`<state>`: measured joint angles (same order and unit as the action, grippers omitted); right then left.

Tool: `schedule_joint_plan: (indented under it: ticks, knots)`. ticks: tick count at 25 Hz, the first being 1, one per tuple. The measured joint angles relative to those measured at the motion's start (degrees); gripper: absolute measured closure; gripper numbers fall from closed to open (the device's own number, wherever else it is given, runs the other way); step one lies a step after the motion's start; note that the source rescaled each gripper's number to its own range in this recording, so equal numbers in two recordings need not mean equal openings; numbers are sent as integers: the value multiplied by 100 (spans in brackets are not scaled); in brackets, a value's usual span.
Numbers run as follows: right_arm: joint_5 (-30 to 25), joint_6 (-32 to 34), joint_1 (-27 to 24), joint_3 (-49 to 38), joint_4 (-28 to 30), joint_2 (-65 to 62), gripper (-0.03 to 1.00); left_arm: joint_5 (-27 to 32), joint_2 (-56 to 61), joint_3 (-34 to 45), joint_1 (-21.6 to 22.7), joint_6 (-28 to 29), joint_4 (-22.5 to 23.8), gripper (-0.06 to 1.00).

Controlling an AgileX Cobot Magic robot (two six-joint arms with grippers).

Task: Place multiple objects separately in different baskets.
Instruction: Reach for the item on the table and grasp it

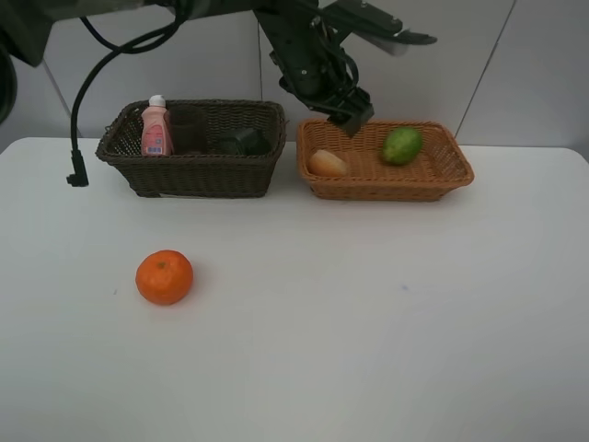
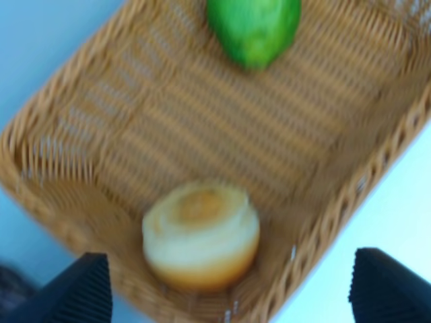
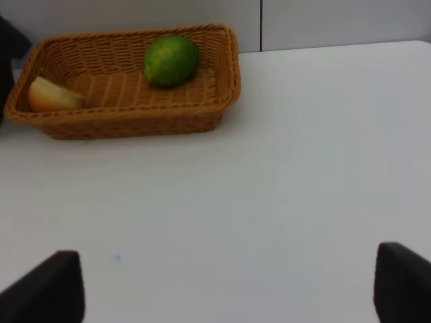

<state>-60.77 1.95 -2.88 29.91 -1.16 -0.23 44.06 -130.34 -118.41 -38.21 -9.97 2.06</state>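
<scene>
Two woven wicker baskets sit side by side at the back of your smooth white counter [image 1: 368, 350]. The dark brown basket [image 1: 198, 175], deeper, holds a pink white-capped bottle [image 1: 156, 129] upright, a dark cup and another dark object. The light tan basket [image 1: 386, 180], shallower, holds a pale brown bread roll and a glossy green fruit [image 2: 254, 27], well apart. The dimpled orange [image 1: 165, 277] lies alone on the counter. Your left gripper [image 2: 229, 286] hangs over the tan basket, jaws spread, empty. Your right gripper [image 3: 229, 286]: jaws wide, empty, above bare counter.
</scene>
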Motion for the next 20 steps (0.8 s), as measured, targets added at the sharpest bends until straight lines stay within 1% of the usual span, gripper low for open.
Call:
schedule_joint_plan:
  ticks: [2,3,5,9,15,17,20]
  knots:
    - [0,0,0,0,0,0,-3,418,109,0,-8,67,184,2]
    - [0,0,0,0,0,0,-3,739,193,0,-25,106,299,2]
    - [0,0,0,0,0,0,-3,985,309,0,-47,132,365,2]
    - [0,0,0,0,0,0,-3,1445,535,0,-67,147,379,2]
    - [0,0,0,0,0,0,-3,2299,897,0,-67,148,405,2]
    - [0,0,0,0,0,0,-3,2435,983,0,-67,148,405,2]
    - [0,0,0,0,-5,0,-3,2435,1158,65,-67,163,413,2]
